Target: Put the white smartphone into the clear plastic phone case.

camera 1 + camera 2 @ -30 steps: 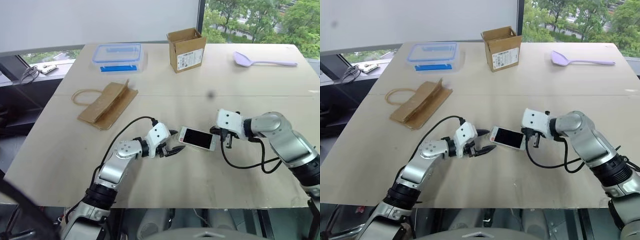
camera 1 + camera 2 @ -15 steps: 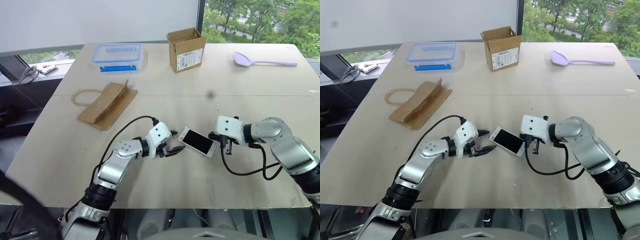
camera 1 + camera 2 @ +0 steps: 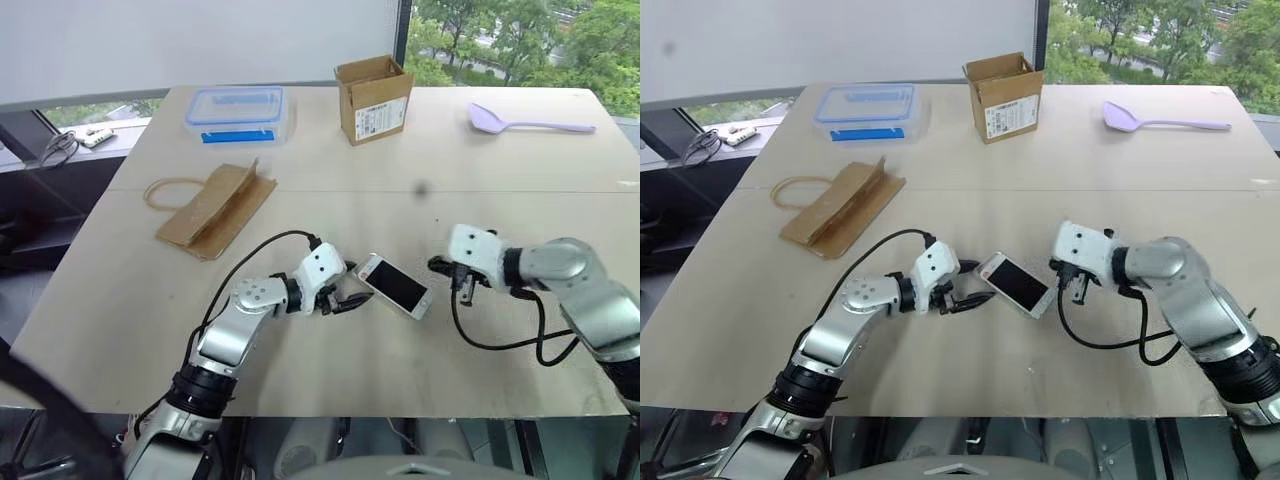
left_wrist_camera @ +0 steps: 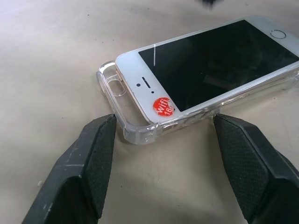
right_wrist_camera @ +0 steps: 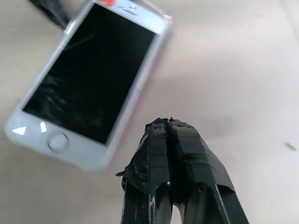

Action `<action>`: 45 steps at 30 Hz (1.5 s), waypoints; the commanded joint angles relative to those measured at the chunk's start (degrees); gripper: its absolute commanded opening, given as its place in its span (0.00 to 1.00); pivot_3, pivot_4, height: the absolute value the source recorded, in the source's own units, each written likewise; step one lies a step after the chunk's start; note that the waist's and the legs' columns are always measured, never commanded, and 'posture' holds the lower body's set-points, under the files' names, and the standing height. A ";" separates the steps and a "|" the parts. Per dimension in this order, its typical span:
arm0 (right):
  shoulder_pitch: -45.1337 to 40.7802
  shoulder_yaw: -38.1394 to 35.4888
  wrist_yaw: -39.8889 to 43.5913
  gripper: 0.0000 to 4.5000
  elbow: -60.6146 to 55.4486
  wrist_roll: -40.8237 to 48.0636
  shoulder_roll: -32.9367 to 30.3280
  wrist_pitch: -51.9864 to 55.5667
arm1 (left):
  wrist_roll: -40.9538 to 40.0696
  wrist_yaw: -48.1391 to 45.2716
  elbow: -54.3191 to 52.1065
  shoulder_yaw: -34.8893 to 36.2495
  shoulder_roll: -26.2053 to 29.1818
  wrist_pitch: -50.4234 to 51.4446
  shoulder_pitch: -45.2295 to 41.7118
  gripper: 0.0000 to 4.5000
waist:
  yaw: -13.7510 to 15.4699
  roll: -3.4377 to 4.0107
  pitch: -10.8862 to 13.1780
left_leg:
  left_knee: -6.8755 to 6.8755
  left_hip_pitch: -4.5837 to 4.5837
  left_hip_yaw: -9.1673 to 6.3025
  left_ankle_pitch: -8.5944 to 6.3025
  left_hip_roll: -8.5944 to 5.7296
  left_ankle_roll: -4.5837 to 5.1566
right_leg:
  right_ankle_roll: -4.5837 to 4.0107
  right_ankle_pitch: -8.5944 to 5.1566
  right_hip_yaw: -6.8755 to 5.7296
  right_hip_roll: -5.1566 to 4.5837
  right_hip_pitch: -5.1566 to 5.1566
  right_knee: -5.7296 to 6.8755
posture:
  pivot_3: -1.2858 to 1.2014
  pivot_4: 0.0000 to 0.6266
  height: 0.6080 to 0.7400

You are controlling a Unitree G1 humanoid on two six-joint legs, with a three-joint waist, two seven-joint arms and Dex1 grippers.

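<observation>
The phone [image 4: 205, 65] lies in the case [image 4: 135, 128] on the table [image 3: 330, 210] — one end (earpiece side) between the left gripper's [image 4: 161, 135] spread fingers, untouched. Right gripper [image 5: 170, 128] — closed, empty — hovers just beside the other end.

We read "WiFi 16" on a round orange sticker [image 4: 161, 106] at the top bezel of the white smartphone [image 4: 210, 65]; the cardboard box's [image 3: 374, 97] label is illegible.
</observation>
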 commanded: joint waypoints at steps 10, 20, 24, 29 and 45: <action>7.08 -7.41 -2.14 0.00 -11.83 9.17 2.12 6.46 | -13.03 -16.29 -1.75 5.32 10.56 5.09 0.09 0.69 | -0.20 0.02 0.06 | -0.04 0.00 0.02 0.00 0.09 0.00 | -0.01 -0.01 0.02 0.04 -0.07 0.01 | 0.52 0.24 1.00; 11.50 -4.06 -6.95 0.00 -15.76 12.79 2.53 8.03 | -11.45 -13.87 0.24 4.20 7.98 4.28 -0.46 0.00 | -0.27 -0.05 0.10 | -0.03 -0.01 0.05 -0.01 0.09 0.01 | -0.01 -0.01 0.04 0.02 -0.04 -0.06 | 0.52 0.24 1.00; 9.47 -1.45 -8.65 0.00 -14.33 11.77 3.91 7.00 | -10.88 -12.93 0.44 4.13 7.53 3.82 -0.42 0.00 | -0.24 -0.05 0.10 | -0.03 0.00 0.05 0.00 0.11 0.01 | -0.01 -0.01 0.04 0.04 -0.05 -0.05 | 0.52 0.24 1.00; 4.96 5.10 -8.33 0.00 -9.71 10.07 6.39 6.91 | -10.30 -12.52 1.63 4.42 7.47 2.82 -0.66 0.00 | -0.27 -0.06 0.10 | -0.03 0.00 0.06 0.00 0.11 0.01 | -0.01 0.00 0.05 0.05 -0.05 -0.05 | 0.52 0.24 1.00; 2.70 17.09 -4.31 0.00 2.58 3.92 5.19 6.37 | -9.83 -7.36 -0.99 5.45 7.09 4.29 -1.55 0.00 | -0.29 -0.53 -0.51 | -0.02 0.21 0.05 0.00 0.19 0.00 | -0.01 0.00 0.04 0.12 0.14 -0.04 | 0.52 0.24 1.00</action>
